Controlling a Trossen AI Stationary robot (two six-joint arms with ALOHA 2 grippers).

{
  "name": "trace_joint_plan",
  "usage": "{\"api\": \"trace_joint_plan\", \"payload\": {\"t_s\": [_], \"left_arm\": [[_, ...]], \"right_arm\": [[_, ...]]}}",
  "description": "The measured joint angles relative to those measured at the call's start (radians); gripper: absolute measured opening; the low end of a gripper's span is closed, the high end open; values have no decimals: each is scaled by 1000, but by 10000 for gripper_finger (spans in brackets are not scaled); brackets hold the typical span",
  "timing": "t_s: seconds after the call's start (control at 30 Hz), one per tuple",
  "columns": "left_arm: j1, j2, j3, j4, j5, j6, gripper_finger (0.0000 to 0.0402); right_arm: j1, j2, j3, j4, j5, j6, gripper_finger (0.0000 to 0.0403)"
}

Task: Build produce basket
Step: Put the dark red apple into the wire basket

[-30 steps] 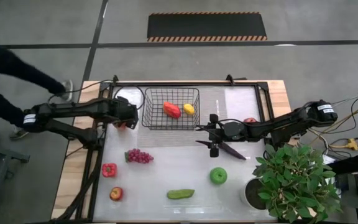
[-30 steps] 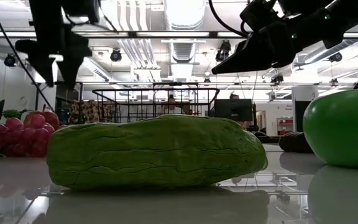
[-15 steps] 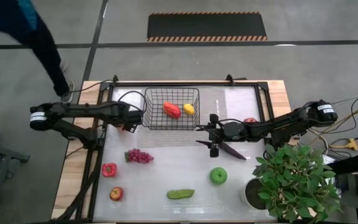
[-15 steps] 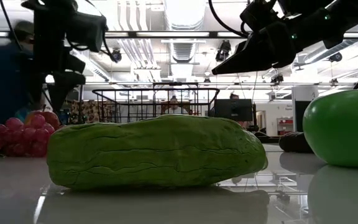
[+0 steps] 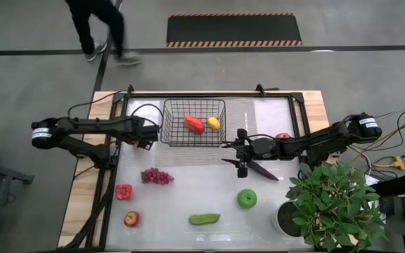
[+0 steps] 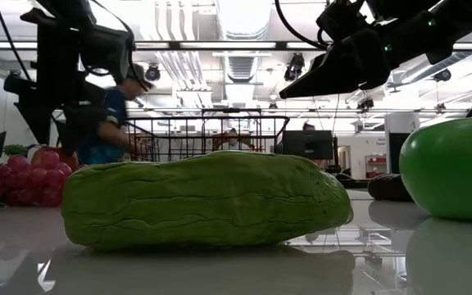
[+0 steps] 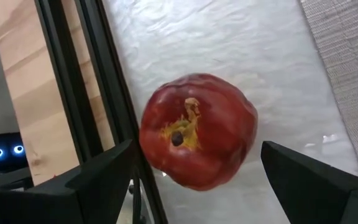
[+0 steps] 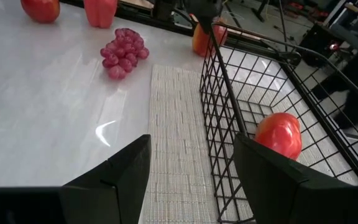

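Note:
My left gripper [image 5: 147,135] is open and sits low at the basket's left side. In the left wrist view its fingers [image 7: 101,180] stand on either side of a red apple [image 7: 197,140], which rests stem up on the white table beside the black rail. The black wire basket [image 5: 171,133] holds a red pepper [image 5: 194,124] and a yellow lemon [image 5: 214,123]. My right gripper [image 5: 240,151] hangs open just right of the basket, next to the dark eggplant [image 5: 259,169]. On the table lie grapes [image 5: 157,176], a red pepper [image 5: 123,191], a red apple [image 5: 131,218], a cucumber [image 5: 204,219] and a green apple [image 5: 247,199].
Another red apple [image 5: 283,136] lies under the right arm. The leafy potted plant [image 5: 332,204] fills the near right corner. A woven grey mat [image 8: 176,143] lies under the basket. A person [image 5: 100,24] walks on the floor beyond the far edge.
My left gripper has come down toward the red apple by the basket's left side and shifted slightly away from the basket. The right arm has kept still. A person has walked from the left side of the table round behind its far edge.

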Motion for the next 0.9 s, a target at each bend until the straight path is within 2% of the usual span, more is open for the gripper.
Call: {"api": "trace_joint_plan", "payload": {"t_s": [0.43,0.7,0.9], "left_arm": [[30,0,-57,89,-25,10,328],[29,-1,-57,91,-32,9,275],[29,-2,-57,91,-37,8,258]], "right_arm": [[0,0,0,0,0,0,215],[0,0,0,0,0,0,215],[0,0,0,0,0,0,215]]}}
